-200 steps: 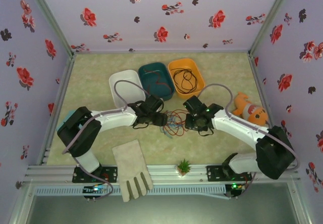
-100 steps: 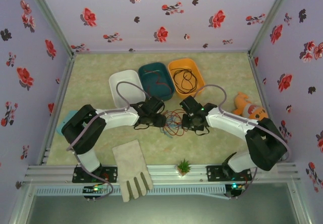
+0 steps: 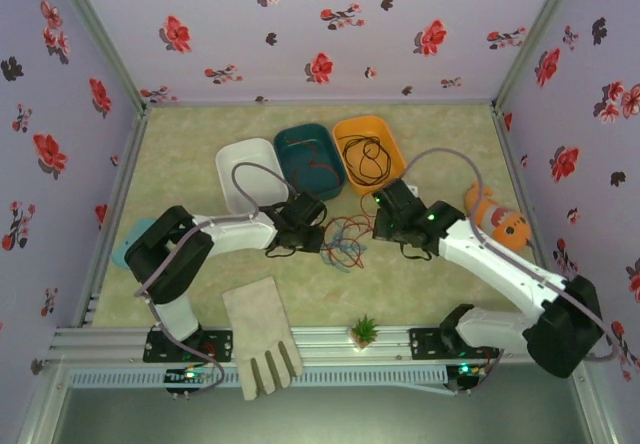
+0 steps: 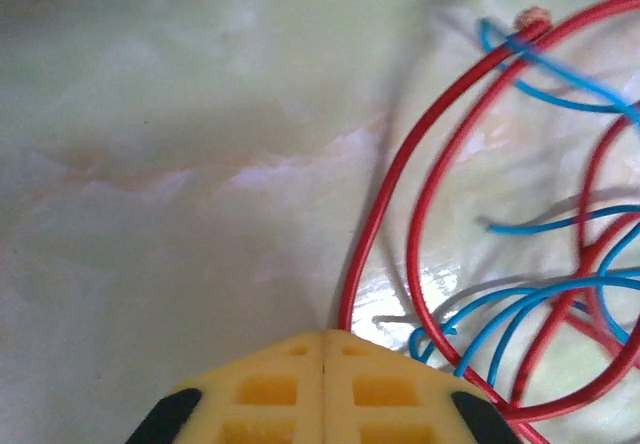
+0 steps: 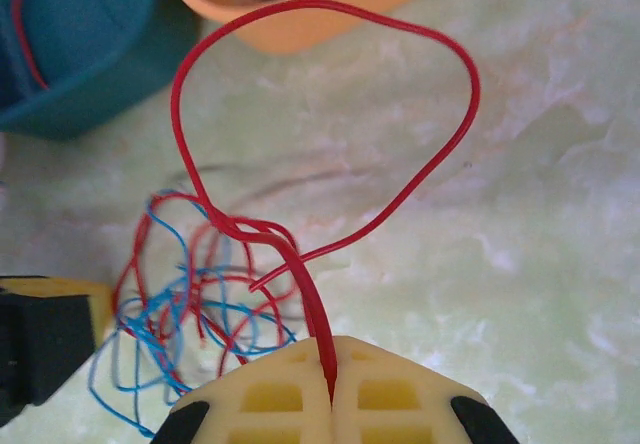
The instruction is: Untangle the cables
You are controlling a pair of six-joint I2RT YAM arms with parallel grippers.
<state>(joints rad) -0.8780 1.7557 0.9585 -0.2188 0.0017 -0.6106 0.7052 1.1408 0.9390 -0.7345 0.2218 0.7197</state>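
Note:
A tangle of red and blue cables point(image 3: 345, 239) lies on the table's middle. The black cable point(image 3: 366, 156) sits coiled in the orange bin point(image 3: 345, 128). My right gripper point(image 5: 332, 384) point(image 3: 386, 222) is at the tangle's right side, shut on a red cable point(image 5: 300, 264). That cable rises from the pile in a wide loop point(image 5: 330, 4). The blue cable point(image 5: 160, 314) stays in the heap. My left gripper point(image 4: 322, 334) point(image 3: 318, 236) is at the tangle's left edge, jaws shut, and a red strand point(image 4: 380, 224) runs in at their tips beside blue loops point(image 4: 520, 304).
Behind the tangle stand a white bin point(image 3: 240, 164), a teal bin point(image 3: 290, 136) with a thin red wire inside, and the orange bin. An orange stuffed toy point(image 3: 497, 220) lies right. A glove point(image 3: 262, 336) and a small plant point(image 3: 365, 329) are at the near edge.
Both grippers have closed. The right one has drawn back to the right and away from the pile with a red strand, pulling a loop out. The left one stayed at the tangle's left edge.

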